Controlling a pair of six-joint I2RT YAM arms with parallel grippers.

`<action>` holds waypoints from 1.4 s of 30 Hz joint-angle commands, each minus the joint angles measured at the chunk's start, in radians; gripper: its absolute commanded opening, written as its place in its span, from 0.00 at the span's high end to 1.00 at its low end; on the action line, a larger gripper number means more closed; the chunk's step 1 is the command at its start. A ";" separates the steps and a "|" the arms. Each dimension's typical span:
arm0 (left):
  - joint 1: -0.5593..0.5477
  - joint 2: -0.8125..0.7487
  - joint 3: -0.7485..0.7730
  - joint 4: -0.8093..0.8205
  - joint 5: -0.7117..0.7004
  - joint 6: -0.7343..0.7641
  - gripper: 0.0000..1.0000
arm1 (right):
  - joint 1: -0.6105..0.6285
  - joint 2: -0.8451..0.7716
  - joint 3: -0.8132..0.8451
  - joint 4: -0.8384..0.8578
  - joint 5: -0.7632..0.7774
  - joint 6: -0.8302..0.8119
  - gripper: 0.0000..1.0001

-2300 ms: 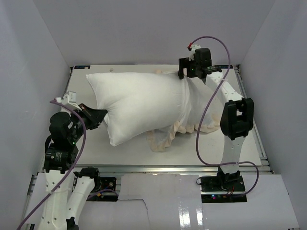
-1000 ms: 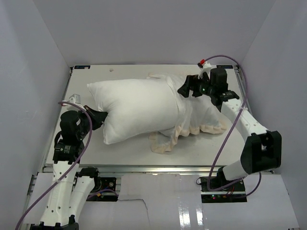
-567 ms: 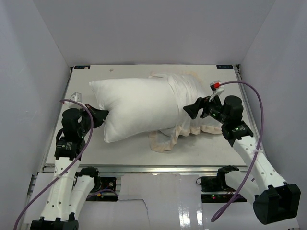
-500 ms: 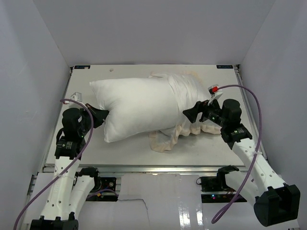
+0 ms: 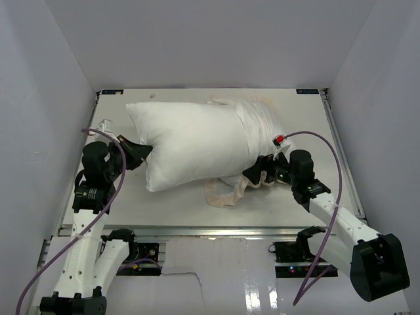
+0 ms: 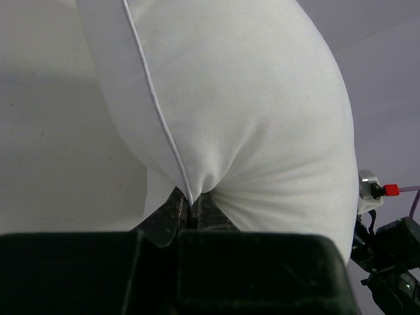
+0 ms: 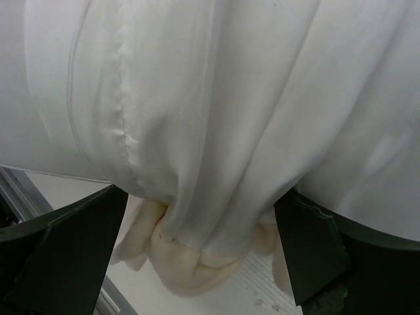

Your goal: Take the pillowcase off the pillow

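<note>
Where the pillowcase (image 5: 252, 125) bunches, the pillow (image 5: 190, 141) points right.

Table: a flat white table (image 5: 190, 209) fills the middle of the top view.
Back wall: a plain pale grey back wall (image 5: 210, 39) stands at 12 o'clock.
Side walls: the left wall (image 5: 33, 98) at 9 o'clock and the right wall (image 5: 387, 79) at 3 o'clock are the same pale grey, and both slant in toward the table.
Rail: a metal rail (image 5: 216, 231) runs along the table's edge at 6 o'clock.
Front: a glossy white board (image 5: 223, 275) lies at 6 o'clock, with a glare patch toward 5 o'clock.
Light: soft and even, with faint shadows.
</note>
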 commanded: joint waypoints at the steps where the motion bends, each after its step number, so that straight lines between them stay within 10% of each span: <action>1: -0.001 0.011 0.095 0.063 0.069 -0.011 1.00 | 0.008 0.037 -0.020 0.097 0.049 0.055 0.04; 4: -0.001 0.042 0.167 0.061 0.088 -0.006 1.00 | 0.008 0.067 -0.020 0.109 0.059 0.061 0.12; 11: -0.001 0.174 0.356 0.025 0.062 0.035 1.00 | 0.008 0.070 -0.038 0.108 0.144 0.050 0.80; 14: 0.000 0.243 0.431 0.015 0.041 0.046 1.00 | 0.007 0.058 -0.047 0.083 0.252 0.036 0.92; 33: 0.002 0.549 0.959 -0.055 0.235 -0.160 1.00 | -0.093 0.376 0.057 0.123 0.521 0.058 0.92; 42: 0.002 0.576 1.143 -0.300 -0.012 0.024 1.00 | -0.268 0.429 0.109 0.103 0.405 0.096 0.92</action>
